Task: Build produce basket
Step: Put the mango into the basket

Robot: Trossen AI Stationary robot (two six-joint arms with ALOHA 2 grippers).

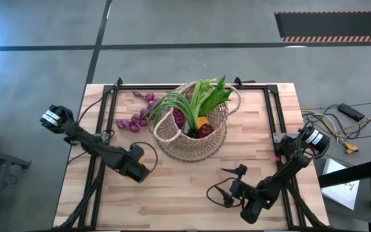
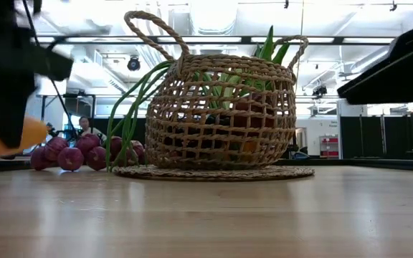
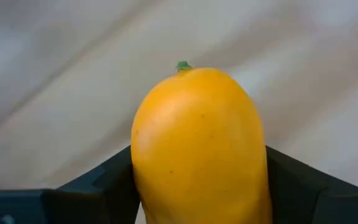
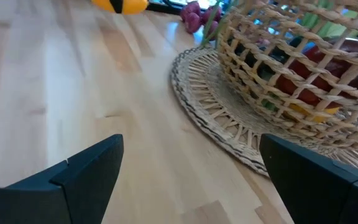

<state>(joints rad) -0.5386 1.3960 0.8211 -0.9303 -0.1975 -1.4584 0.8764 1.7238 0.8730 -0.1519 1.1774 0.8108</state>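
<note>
High view: I see the basket [image 1: 192, 129] at frame centre, greens inside, red onions left of it; the left gripper [image 1: 148, 156] holds an orange fruit [image 1: 149, 153] lower-left. Low view adds nothing firm. Left wrist view alone confirms fingers clamped on the fruit's smooth, probably slippery sides. Right wrist view: right gripper [image 4: 191, 171] spread wide, empty.

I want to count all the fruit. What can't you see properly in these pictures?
- Basket contents: leafy greens cover the fruit from above; the weave screens it in the low view.
- Red onions: the low view's dark blurred arm cuts off the bunch.
- Orange fruit: the left gripper hides its lower part.
</note>
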